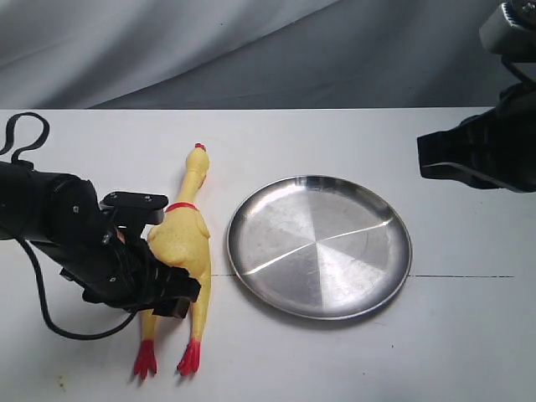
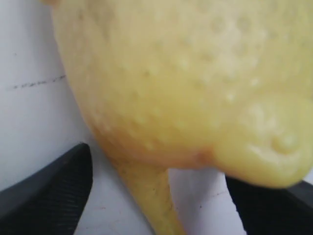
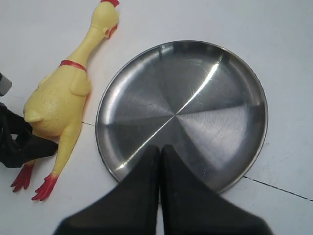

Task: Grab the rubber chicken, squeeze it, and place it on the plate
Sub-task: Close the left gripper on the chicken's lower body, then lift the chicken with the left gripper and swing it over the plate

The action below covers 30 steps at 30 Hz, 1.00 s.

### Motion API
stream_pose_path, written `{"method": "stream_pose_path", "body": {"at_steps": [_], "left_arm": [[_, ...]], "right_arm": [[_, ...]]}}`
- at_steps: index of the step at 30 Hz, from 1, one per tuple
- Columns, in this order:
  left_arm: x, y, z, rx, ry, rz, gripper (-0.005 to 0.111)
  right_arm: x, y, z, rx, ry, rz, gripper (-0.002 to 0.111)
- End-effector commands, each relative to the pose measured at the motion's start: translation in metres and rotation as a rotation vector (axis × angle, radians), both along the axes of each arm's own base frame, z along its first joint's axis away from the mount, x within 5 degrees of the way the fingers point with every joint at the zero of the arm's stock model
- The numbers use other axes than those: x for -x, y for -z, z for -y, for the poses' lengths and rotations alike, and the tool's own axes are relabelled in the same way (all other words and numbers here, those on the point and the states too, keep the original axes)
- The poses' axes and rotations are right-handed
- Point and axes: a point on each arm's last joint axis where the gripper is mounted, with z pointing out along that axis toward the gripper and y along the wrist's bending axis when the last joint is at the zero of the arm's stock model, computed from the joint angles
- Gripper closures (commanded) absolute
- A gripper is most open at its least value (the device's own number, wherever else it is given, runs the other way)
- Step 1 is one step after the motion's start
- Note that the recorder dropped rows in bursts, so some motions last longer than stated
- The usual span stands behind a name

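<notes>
The rubber chicken lies flat on the white table, left of the plate, with its head pointing away and its red feet toward the front. My left gripper is open and straddles the chicken's body near the top of the legs. In the left wrist view the yellow belly fills the frame, and a black finger shows on each side of it. Off to the right, my right gripper hovers shut and empty. Its wrist view shows the closed tips above the steel plate and the chicken beside it.
A black cable loops off the left arm over the table's left edge. A grey cloth backdrop hangs behind the table. A thin dark line crosses the tabletop.
</notes>
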Motion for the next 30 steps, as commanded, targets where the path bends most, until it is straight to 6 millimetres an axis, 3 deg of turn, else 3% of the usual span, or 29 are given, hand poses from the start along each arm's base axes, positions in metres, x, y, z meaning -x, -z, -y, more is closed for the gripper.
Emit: {"method": "stream_pose_path", "body": {"at_steps": [1,6,13,18,22,27,30], "left_arm": [[0.004,0.017,0.0,-0.036,0.008,-0.083,0.035],[0.006,0.021,-0.004,-0.08,-0.006,-0.12,0.041],[0.011,0.021,-0.005,-0.097,0.001,-0.171,0.078],[0.011,0.021,-0.006,-0.102,0.007,-0.171,0.09],[0.011,0.02,-0.007,-0.112,0.022,-0.17,0.107],[0.012,0.002,-0.007,-0.1,0.027,-0.128,0.107],[0.012,-0.025,-0.007,-0.072,0.026,-0.042,0.107]], "right_arm": [[0.0,-0.001,-0.001,0.005,-0.012,0.003,0.108],[0.0,-0.001,-0.001,0.005,-0.012,0.003,0.108],[0.0,-0.001,-0.001,0.005,-0.012,0.003,0.108],[0.0,-0.001,-0.001,0.005,-0.012,0.003,0.108],[0.0,-0.001,-0.001,0.005,-0.012,0.003,0.108],[0.0,-0.001,-0.001,0.005,-0.012,0.003,0.108],[0.0,-0.001,-0.001,0.004,-0.01,0.002,0.108]]}}
